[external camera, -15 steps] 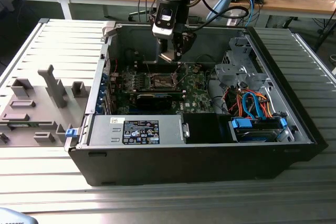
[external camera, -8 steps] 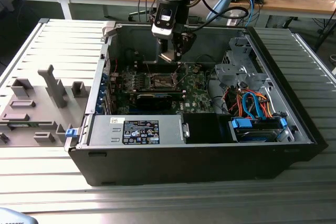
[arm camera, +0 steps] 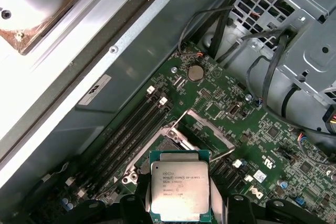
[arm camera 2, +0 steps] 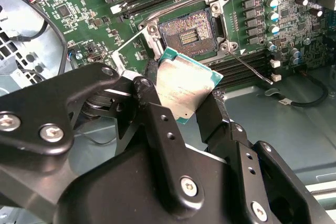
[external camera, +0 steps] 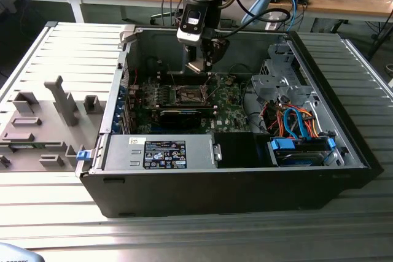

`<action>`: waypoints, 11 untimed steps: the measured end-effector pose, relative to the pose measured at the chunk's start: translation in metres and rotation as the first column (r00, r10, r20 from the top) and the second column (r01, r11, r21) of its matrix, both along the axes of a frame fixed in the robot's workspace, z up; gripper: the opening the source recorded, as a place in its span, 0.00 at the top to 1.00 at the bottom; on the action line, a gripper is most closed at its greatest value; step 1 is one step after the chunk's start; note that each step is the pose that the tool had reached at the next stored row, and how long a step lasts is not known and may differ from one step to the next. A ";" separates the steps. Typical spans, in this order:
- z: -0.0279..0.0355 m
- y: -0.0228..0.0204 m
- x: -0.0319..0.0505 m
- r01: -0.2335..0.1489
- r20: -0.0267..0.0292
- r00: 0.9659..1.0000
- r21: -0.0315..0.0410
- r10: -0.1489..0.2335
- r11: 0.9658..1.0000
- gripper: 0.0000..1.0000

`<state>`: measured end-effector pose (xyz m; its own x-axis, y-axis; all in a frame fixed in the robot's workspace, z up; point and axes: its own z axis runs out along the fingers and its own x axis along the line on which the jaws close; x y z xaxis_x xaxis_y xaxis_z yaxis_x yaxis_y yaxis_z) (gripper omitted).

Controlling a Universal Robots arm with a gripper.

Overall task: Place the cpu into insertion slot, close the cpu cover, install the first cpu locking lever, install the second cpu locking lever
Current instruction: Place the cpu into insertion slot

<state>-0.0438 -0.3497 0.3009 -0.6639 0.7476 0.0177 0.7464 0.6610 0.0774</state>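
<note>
Hand holds the cpu just above the open slot.
The hand (arm camera 2: 184, 100) grips the one cpu (arm camera 2: 186, 90) by two opposite edges, tilted, near the one slot (arm camera 2: 190, 34) at the centre of the exterior view. The slot's one cover (arm camera 2: 130, 51) is raised. The chip likely needs levelling and squaring to the rim, then lowering flat without force. One lever (arm camera 2: 252, 69) stands clear; a second is hard to tell.

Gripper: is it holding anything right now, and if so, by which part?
Yes. The gripper holds the cpu, pinched by two opposite edges and not yet in the insertion slot.
</note>
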 end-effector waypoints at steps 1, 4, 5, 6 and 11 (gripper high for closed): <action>0.0000 0.0000 0.0000 0.001 0.000 1.000 0.000 -0.001 1.000 0.46; -0.0002 0.0000 0.0000 0.006 0.000 1.000 0.000 -0.006 1.000 0.46; -0.0002 0.0000 0.0000 0.007 0.000 1.000 0.000 -0.007 1.000 0.46; -0.0003 0.0000 0.0000 0.009 0.000 1.000 0.000 -0.009 1.000 0.46; -0.0005 0.0000 0.0000 0.016 0.000 1.000 0.000 -0.016 1.000 0.46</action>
